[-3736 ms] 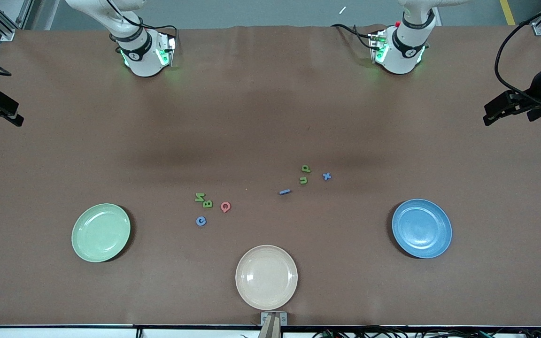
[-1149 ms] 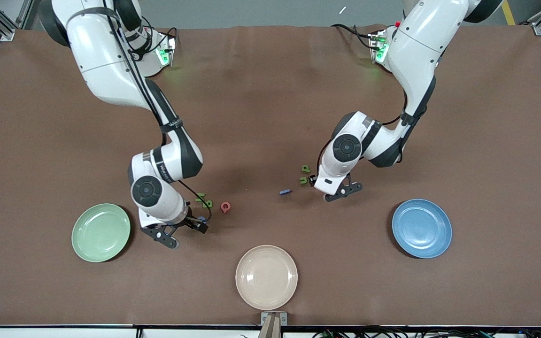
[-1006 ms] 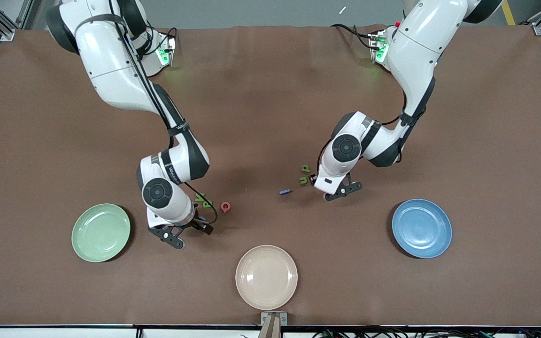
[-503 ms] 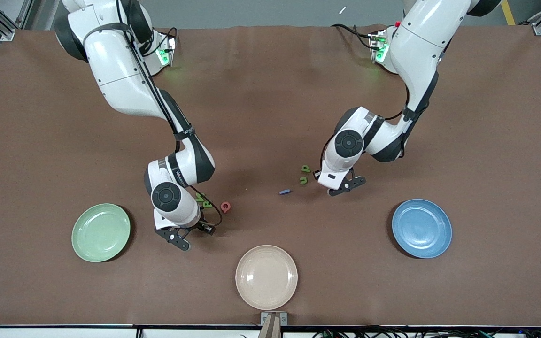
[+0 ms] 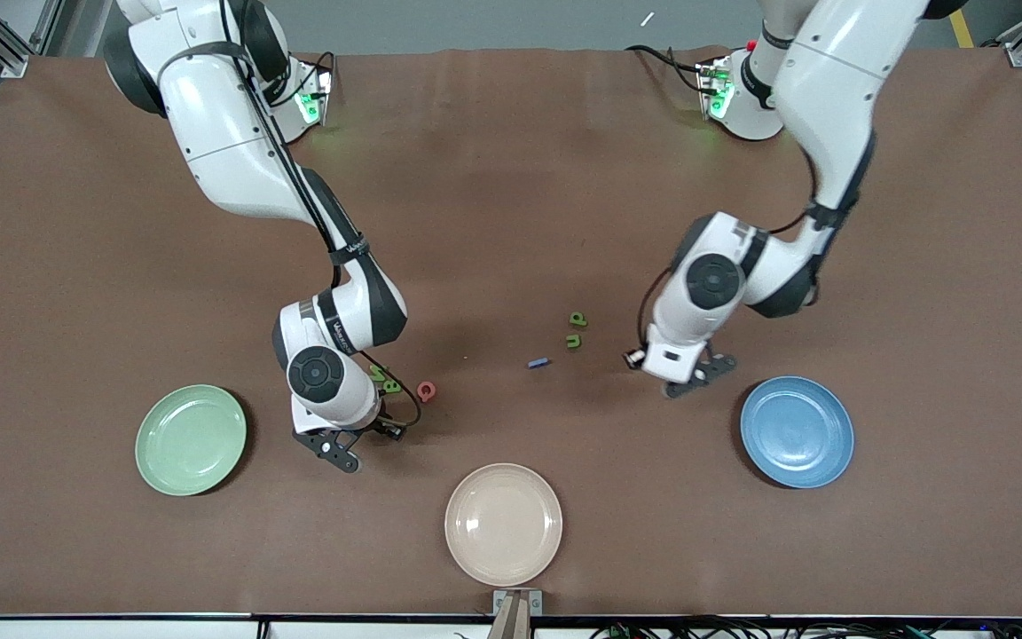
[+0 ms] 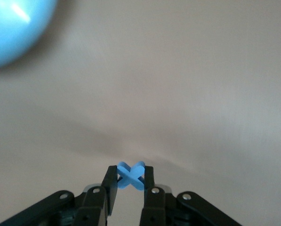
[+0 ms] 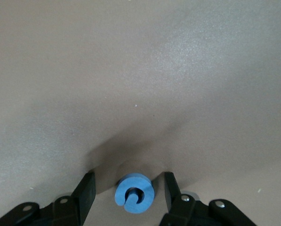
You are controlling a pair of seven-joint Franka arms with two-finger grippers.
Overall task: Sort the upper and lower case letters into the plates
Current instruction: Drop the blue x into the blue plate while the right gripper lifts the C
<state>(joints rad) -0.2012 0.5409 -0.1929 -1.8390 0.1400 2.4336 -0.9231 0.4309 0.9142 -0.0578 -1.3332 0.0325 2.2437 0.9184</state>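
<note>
Left gripper (image 6: 131, 181) up over the brown surface (image 5: 511, 177) between the green u (image 5: 573, 341) and the blue plate (image 5: 797, 432), fingers (image 6: 111, 183) pinched tight on the blue x (image 6: 131, 175), letter held flat between the pads in the left wrist view; blue plate also showing as a blur at the corner of that view (image 6: 13, 28); right gripper (image 7: 129, 188) down low at the surface between the pale green plate (image 5: 191, 438) and the red Q (image 5: 426, 390), fingers (image 7: 86, 190) spread wide either side of the blue G (image 7: 134, 193), not touching it, G lying flat on the surface; in the front view that gripper (image 5: 360, 435) hiding the G completely; green M (image 5: 377, 373) and green B (image 5: 393, 385) right next to each other, partly tucked under the right arm's wrist, Q just beside them toward the left arm's end; green p (image 5: 577, 318) and u close together near the middle, p farther from the front camera; blue l (image 5: 538, 362) lying flat a bit nearer to the camera than the u; cream plate (image 5: 503, 524) nearest the front camera, nothing in it; same for the green and blue plates.
</note>
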